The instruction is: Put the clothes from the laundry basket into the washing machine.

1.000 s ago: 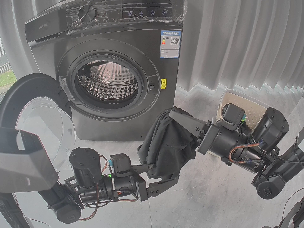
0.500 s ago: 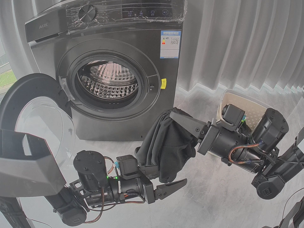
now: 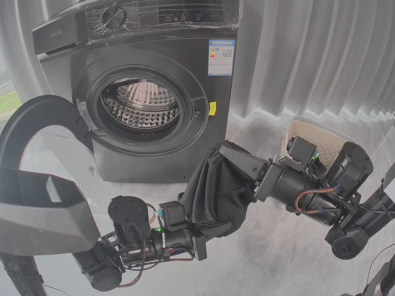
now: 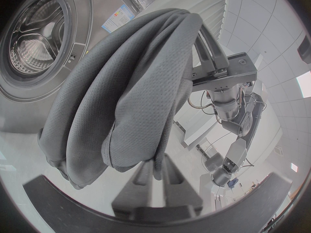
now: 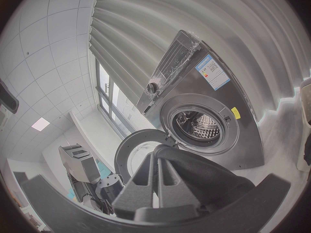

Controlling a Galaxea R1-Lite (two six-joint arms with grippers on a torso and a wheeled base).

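A black garment point(image 3: 218, 186) hangs in the air in front of the washing machine's point(image 3: 222, 91) lower right corner. My right gripper point(image 3: 224, 149) is shut on its top fold, with cloth draped over the fingers point(image 5: 168, 178). Below it, my left gripper point(image 3: 220, 228) is closing at the garment's bottom hem point(image 4: 157, 165). In the left wrist view the garment point(image 4: 129, 91) droops in thick folds from the right gripper point(image 4: 199, 26) down to my left gripper point(image 4: 157, 170). The drum point(image 3: 142, 103) stands open with no clothes visible inside.
The round door point(image 3: 45, 132) is swung wide open to the machine's left, close to my left arm. A cream laundry basket point(image 3: 325, 138) sits on the floor at the right, behind my right arm. White curtains hang behind, and grey floor lies below the garment.
My left gripper was open half a second ago; it has moved right to the garment and is closing at its lower edge. The right gripper has hardly moved.
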